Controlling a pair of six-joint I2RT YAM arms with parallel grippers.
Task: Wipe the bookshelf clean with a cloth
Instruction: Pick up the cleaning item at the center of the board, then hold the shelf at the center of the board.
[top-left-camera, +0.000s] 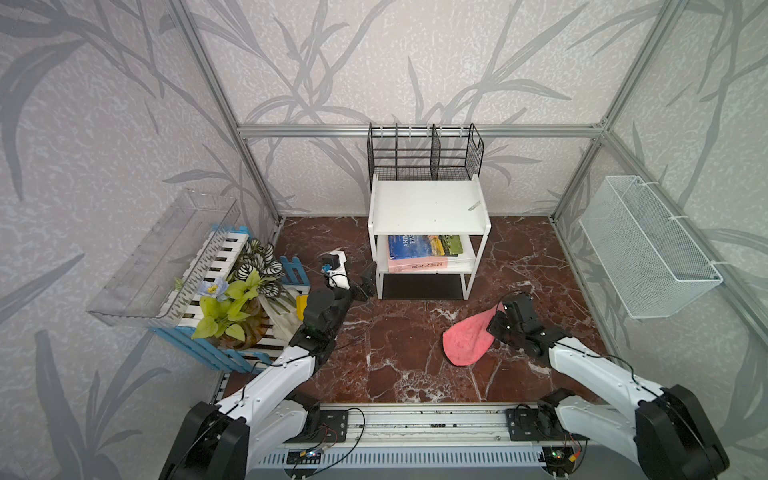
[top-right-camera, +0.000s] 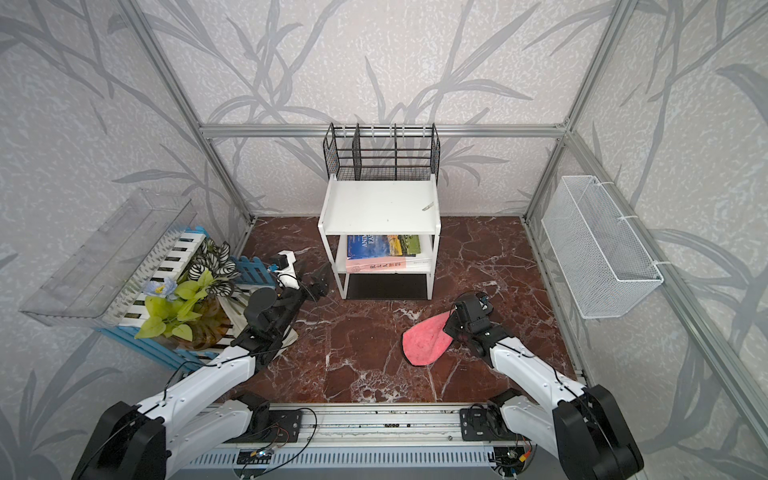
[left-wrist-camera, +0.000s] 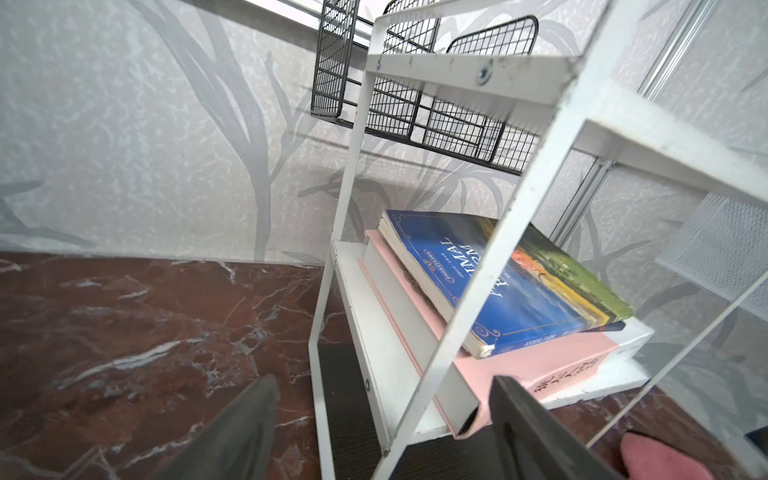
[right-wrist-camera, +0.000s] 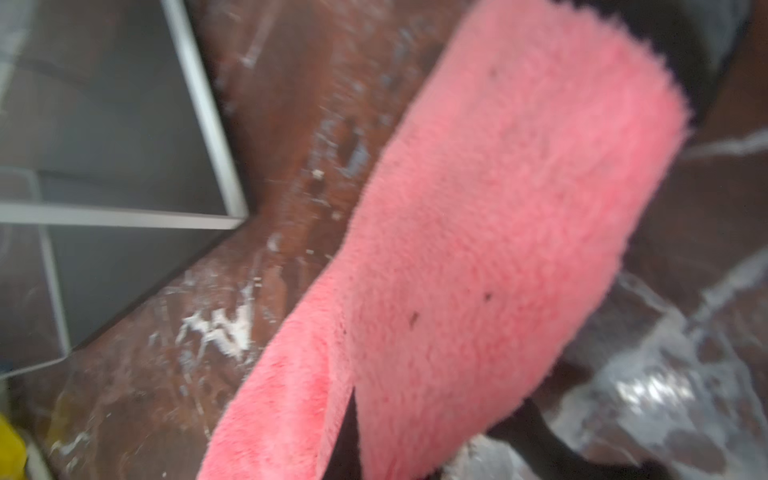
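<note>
Right gripper (top-left-camera: 498, 312) is clamped on one end of the cloth (top-left-camera: 467, 338), raised off the surface (top-left-camera: 395, 332) before the bookshelf (top-left-camera: 428, 203); left gripper (top-left-camera: 365, 284) is wide open but closing by its leg (top-left-camera: 379, 266); wiping is judged unstarted, with a scrap (top-left-camera: 473, 205) on top.

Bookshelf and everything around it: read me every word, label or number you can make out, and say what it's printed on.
"ANIM" above "FAR": cover of the blue book on the bookshelf lower tier; the top board cuts off the rest.
Spine of the pink book beneath it: Chinese characters, too small to read.
Small print on the blue cover in the left wrist view: too blurred to read.
Nothing else legible.
</note>
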